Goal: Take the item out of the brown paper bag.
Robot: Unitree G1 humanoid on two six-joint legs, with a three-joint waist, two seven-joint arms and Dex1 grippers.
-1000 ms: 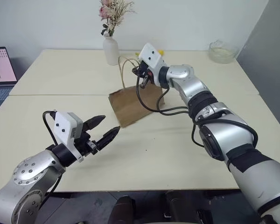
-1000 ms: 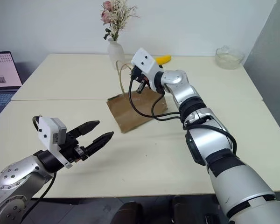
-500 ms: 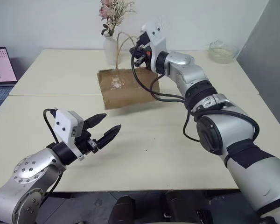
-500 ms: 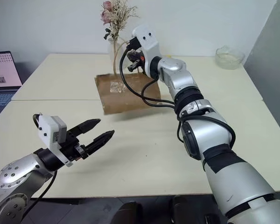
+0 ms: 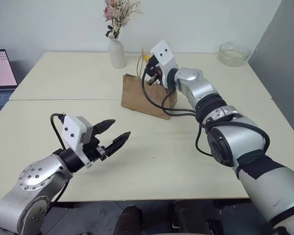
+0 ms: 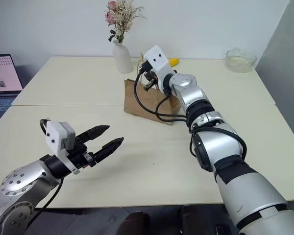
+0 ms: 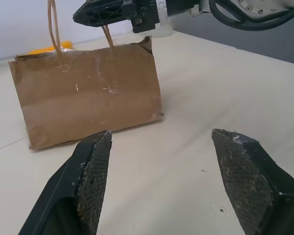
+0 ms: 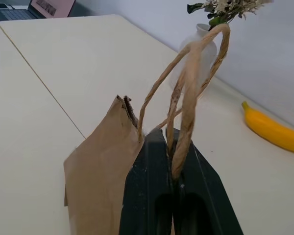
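Note:
The brown paper bag (image 5: 146,95) stands upright on the table, past its middle, and its broad crumpled side faces me in the left wrist view (image 7: 88,98). My right gripper (image 5: 148,73) reaches level over the bag's top and is shut on its twisted cord handles (image 8: 186,98), which loop up beyond the black fingers (image 8: 147,166). The item is hidden; the bag's inside cannot be seen. My left gripper (image 5: 116,133) hovers open and empty over the near table, well short of the bag, pointing at it with its pads (image 7: 93,181) spread wide.
A white vase with dried flowers (image 5: 116,51) stands just behind and left of the bag. A yellow banana (image 6: 173,62) lies behind it. A glass bowl (image 5: 233,53) sits far right, a laptop (image 5: 0,68) far left. The cream table (image 5: 186,156) has a seam across it.
My right gripper swung the bag up and to the left by its handles, then brought it back down; it now stands upright on the table. The left arm barely moved.

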